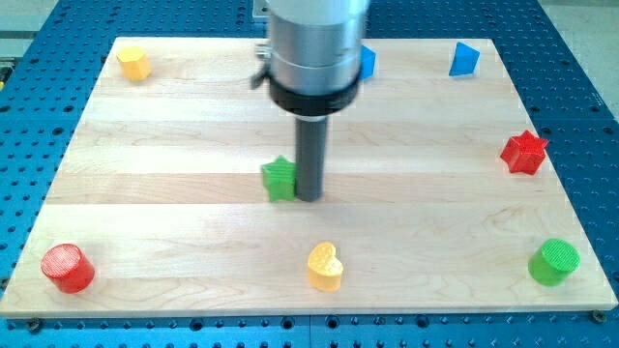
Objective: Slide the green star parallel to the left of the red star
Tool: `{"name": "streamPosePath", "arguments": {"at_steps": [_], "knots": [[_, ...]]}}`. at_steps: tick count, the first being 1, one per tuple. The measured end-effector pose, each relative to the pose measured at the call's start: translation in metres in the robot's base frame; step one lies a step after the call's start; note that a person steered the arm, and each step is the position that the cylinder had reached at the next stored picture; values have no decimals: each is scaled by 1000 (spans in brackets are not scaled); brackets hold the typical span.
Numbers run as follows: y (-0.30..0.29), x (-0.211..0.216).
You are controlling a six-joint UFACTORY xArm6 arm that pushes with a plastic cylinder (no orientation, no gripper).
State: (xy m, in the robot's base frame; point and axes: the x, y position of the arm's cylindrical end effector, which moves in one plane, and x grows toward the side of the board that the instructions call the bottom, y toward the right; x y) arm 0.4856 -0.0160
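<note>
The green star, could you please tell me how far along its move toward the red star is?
Done: my tip has reached the green star, sitting against its right side. In hand: my arm is in motion. Left: the red star sits far off at the view's right edge, so nearly the whole slide remains.

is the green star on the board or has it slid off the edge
On the board. The green star sits flat near the middle of the wooden board, far from every edge, with my tip against its right side.
</note>
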Motion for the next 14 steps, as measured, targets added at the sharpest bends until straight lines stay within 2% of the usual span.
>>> {"name": "streamPosePath", "arguments": {"at_steps": [2, 5, 7, 9, 11, 14], "knots": [[-61, -6], [-122, -18], [-110, -67], [-111, -13], [-111, -4], [-164, -4]]}}
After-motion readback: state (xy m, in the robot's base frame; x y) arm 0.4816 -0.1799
